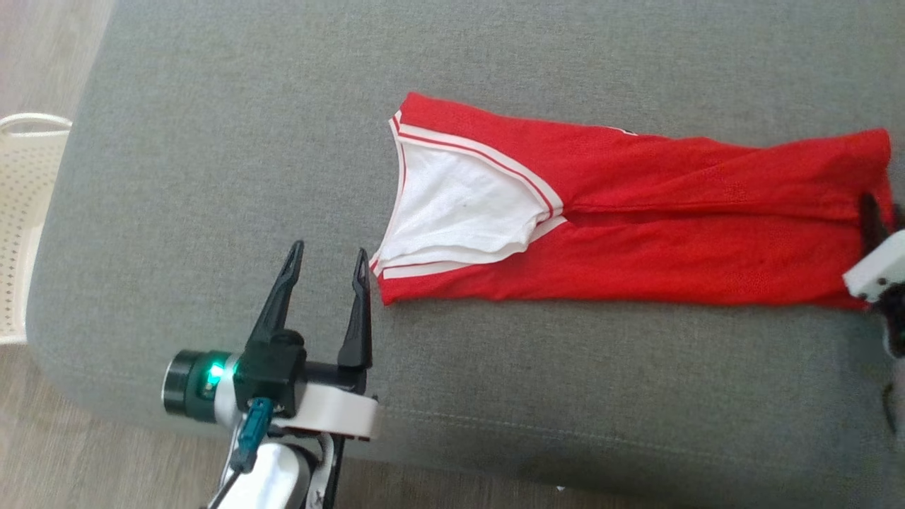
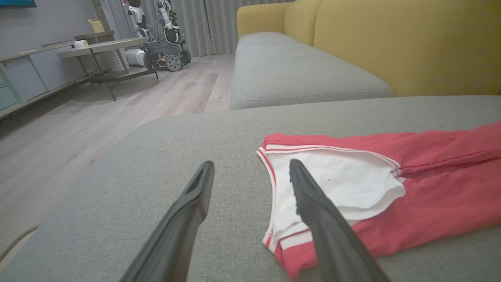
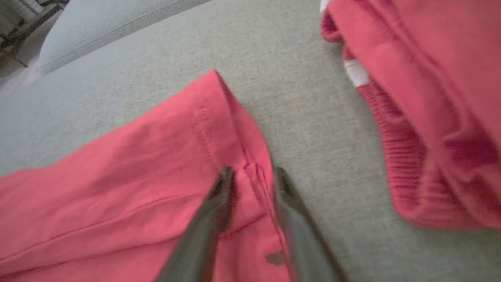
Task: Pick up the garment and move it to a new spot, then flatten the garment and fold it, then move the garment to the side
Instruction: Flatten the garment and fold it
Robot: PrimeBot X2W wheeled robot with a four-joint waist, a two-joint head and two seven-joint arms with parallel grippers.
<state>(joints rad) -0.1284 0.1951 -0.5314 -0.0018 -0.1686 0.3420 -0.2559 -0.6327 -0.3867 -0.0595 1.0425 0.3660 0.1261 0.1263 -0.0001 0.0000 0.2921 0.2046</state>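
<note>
The red mesh garment with white-striped trim [image 1: 636,212] [image 2: 430,188] [image 3: 117,176] lies stretched out flat across the grey woven sofa cushion [image 1: 212,177] [image 2: 176,156] [image 3: 313,98], its white-lined opening toward my left side. My left pincer [image 1: 329,251] [image 2: 251,164] is spread wide and empty, just beside that trimmed corner. My right pincer [image 1: 877,215] [image 3: 253,172] is closing around a raised fold of hem at the garment's other end, not yet pinching it.

light: soft, even, bright | shadows: faint | right wrist view: blurred | left wrist view: edges curved
</note>
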